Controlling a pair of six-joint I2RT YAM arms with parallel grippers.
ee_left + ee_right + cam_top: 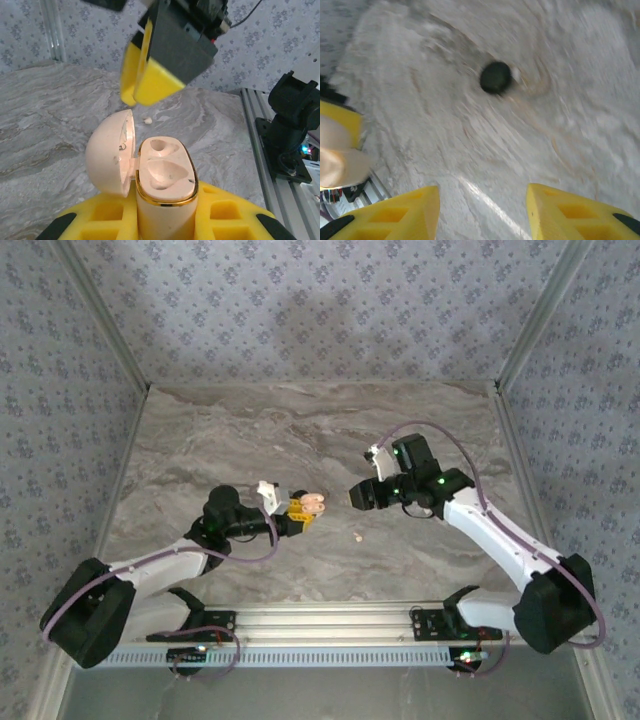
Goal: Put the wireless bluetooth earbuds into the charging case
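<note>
The charging case (165, 175), pale beige with a gold rim, stands upright between the yellow fingers (227, 215) of my left gripper (165, 220), which is shut on it. Its lid (107, 152) hangs open to the left, and both sockets are empty. In the top view the case (313, 502) is near the table's middle, with my left gripper (298, 508) on it. My right gripper (355, 495) hovers just right of the case. It (482, 192) is open with nothing between its fingers. An earbud is in view on the table.
The small pale earbud (358, 536) lies on the marble table (250, 430) in front of the right gripper, also seen past the case (147, 120). A blurred dark round thing (495, 76) lies on the table. Patterned walls enclose three sides; a metal rail (330, 620) runs along the near edge.
</note>
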